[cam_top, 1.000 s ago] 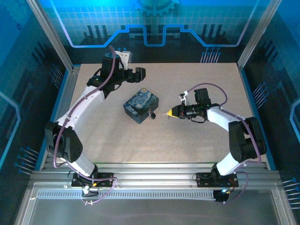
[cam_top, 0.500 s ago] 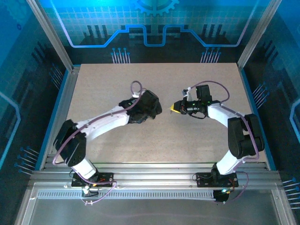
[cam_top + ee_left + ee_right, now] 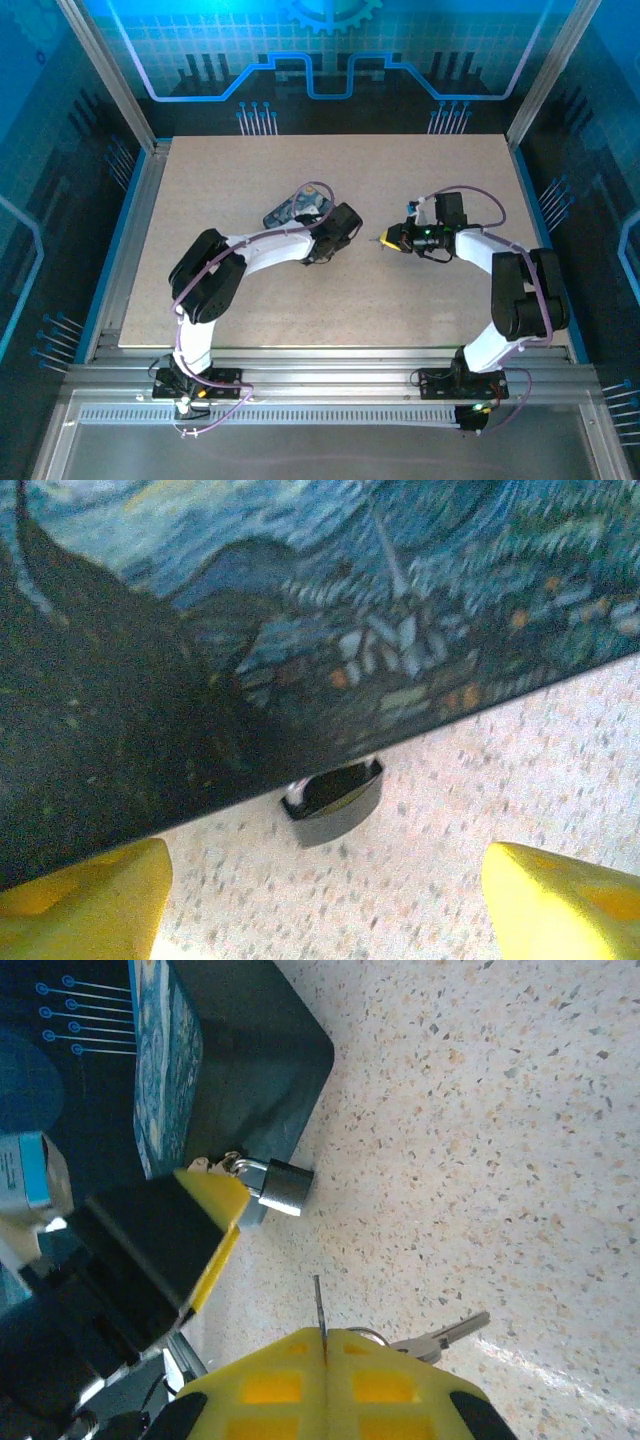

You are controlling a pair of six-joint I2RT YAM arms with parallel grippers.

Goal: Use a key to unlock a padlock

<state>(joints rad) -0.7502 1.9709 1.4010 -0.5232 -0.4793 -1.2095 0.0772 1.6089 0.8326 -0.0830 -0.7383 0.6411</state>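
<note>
Padlock spot: the padlock [image 3: 282,1188] sits at the tin's [image 3: 165,1060] front edge, low by the worktop [image 3: 480,1110]. Its shackle [image 3: 240,1166] is hooked onto the tin's front, as far as the right wrist view shows.
Left tool: the left tool [image 3: 322,880] hovers over the padlock, yellow fingers [image 3: 90,900] wide apart on either side, touching nothing.
Right tool: the right tool [image 3: 325,1345] is pinched together on the key [image 3: 318,1305]. The thin blade pokes toward the padlock but is clear of it. A second key [image 3: 447,1333] dangles beside it.
Handling guess: the padlock looks tiny, light, hard and slick. It's free to swing on its shackle, so it'll likely twist away from the key unless pinned.
Where to grab: probably across the body's flat sides, leaving the keyhole end free. The keyhole itself is too small to make out.
Key feel: stiff but thin, easy to skew in the grip.
</note>
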